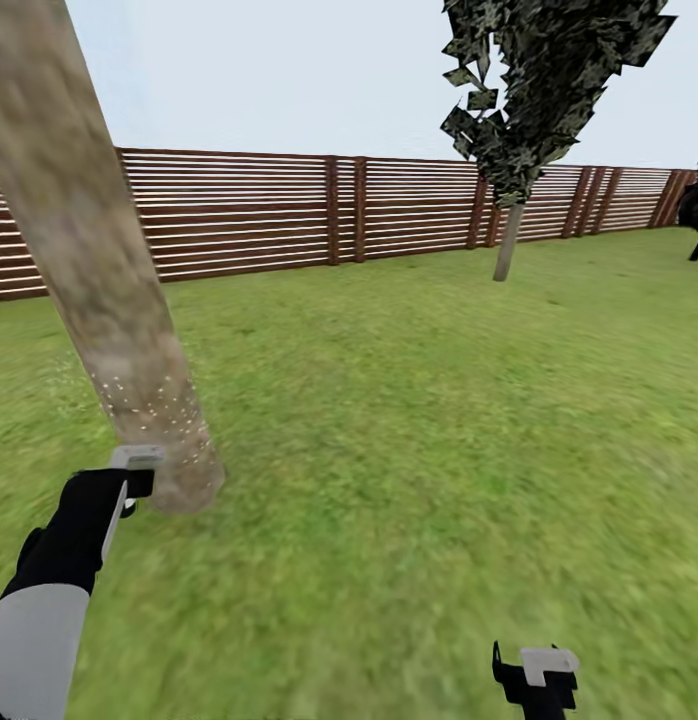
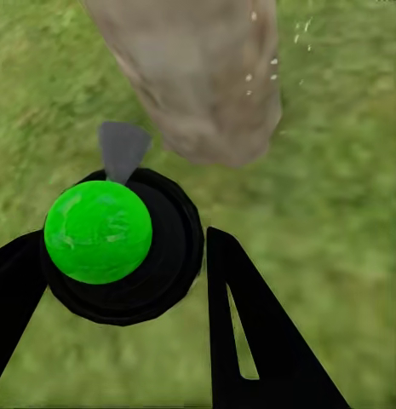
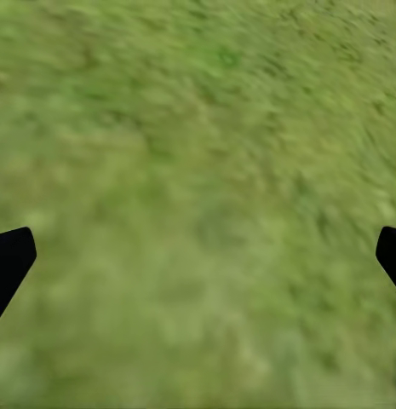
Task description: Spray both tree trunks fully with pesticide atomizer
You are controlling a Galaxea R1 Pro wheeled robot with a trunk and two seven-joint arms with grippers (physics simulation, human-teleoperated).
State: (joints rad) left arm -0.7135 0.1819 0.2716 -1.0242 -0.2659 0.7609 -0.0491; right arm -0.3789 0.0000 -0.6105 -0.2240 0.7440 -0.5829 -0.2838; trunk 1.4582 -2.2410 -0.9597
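We are spraying the first tree trunk, upper left of the head frame. Our left gripper is clamped on the pesticide atomizer, centre-left of the left wrist frame, nozzle aimed at the trunk base. White pesticide specks are dotting only the low part, so coverage looks early. Our right gripper is hanging spread and empty over grass. Next we are probably needing to raise the aim up the trunk.
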